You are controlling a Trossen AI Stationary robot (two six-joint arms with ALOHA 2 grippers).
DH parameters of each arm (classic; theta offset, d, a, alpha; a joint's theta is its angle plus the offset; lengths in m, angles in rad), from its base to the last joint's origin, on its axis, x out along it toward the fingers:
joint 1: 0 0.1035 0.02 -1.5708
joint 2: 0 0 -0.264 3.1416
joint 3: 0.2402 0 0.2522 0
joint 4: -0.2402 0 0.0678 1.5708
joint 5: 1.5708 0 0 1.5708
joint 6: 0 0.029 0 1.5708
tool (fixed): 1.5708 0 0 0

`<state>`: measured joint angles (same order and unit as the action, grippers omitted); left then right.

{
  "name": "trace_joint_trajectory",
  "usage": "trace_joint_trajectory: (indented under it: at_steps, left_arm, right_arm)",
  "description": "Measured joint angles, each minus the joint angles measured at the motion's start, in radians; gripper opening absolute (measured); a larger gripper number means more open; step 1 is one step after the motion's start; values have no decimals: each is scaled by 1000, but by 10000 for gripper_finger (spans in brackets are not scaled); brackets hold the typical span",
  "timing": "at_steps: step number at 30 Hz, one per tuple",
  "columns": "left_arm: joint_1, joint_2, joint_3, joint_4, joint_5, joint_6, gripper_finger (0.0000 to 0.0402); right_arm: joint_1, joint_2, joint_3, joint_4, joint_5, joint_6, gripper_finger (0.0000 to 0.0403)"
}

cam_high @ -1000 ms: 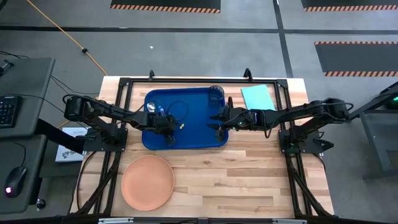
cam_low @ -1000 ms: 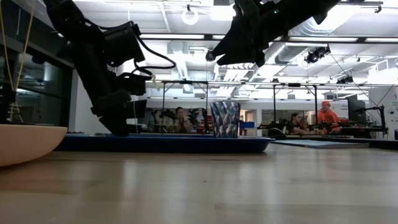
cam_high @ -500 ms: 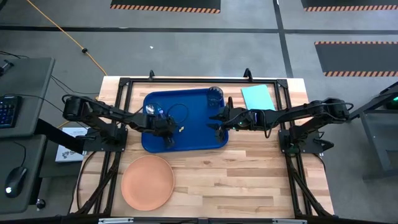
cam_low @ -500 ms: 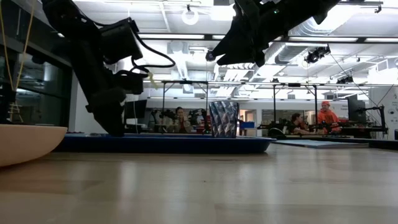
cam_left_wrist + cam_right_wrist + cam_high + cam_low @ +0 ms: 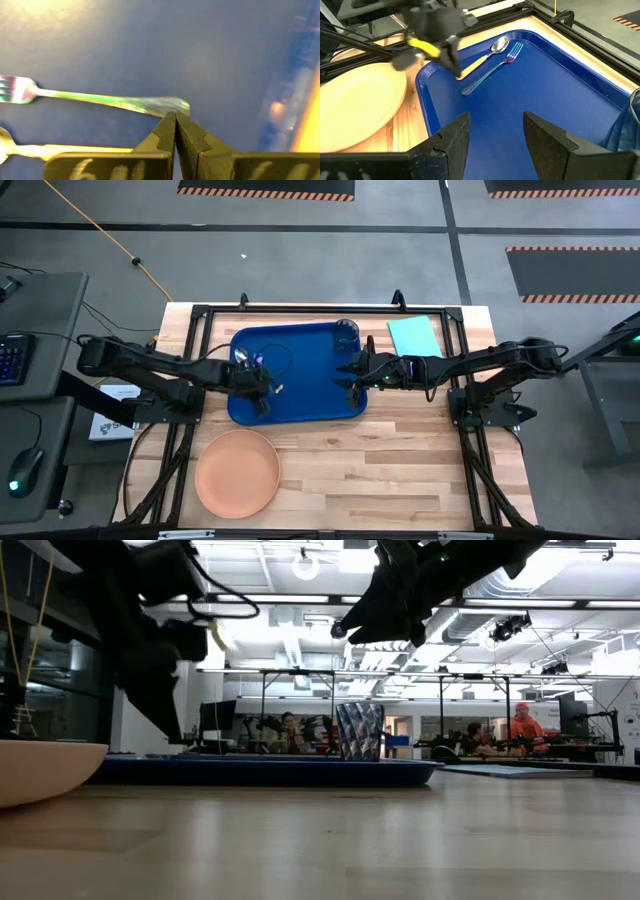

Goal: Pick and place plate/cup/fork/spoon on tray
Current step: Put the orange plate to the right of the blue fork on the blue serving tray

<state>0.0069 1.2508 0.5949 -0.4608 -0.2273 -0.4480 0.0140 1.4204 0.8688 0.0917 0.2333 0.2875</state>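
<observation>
The left pincer (image 5: 175,122) is closed on nothing, its tips just beside the fork (image 5: 100,99) handle's end, and has drawn back toward the tray's (image 5: 310,405) left edge since 1 second ago. Fork and spoon (image 5: 496,46) lie side by side in the tray, the cup (image 5: 347,332) at its far corner. The right pincer (image 5: 492,131) hovers open above. Only the plate (image 5: 237,472), on the desk (image 5: 400,470), looks left to move.

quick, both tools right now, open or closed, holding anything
Left tool: closed, holding nothing, just above the tray by the fork.
Right tool: open, empty, over the tray.
</observation>
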Motion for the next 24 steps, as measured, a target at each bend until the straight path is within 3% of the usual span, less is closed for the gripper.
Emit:
trace_joint_trajectory:
  at_steps: [4,10,15,24]
  left_arm:
    - [-132,-66,0,-17,34,-36,0]
    - [-412,-164,0,-40,-18,-76,0]
    - [-564,-185,0,-143,-17,-267,6]
    - [-712,-150,0,-435,-17,-579,99]
  right_arm:
    - [0,0,0,0,0,-9,174]
    - [0,0,0,-1,0,-9,174]
    - [0,0,0,0,0,-1,174]
    - [0,0,0,2,2,-1,174]
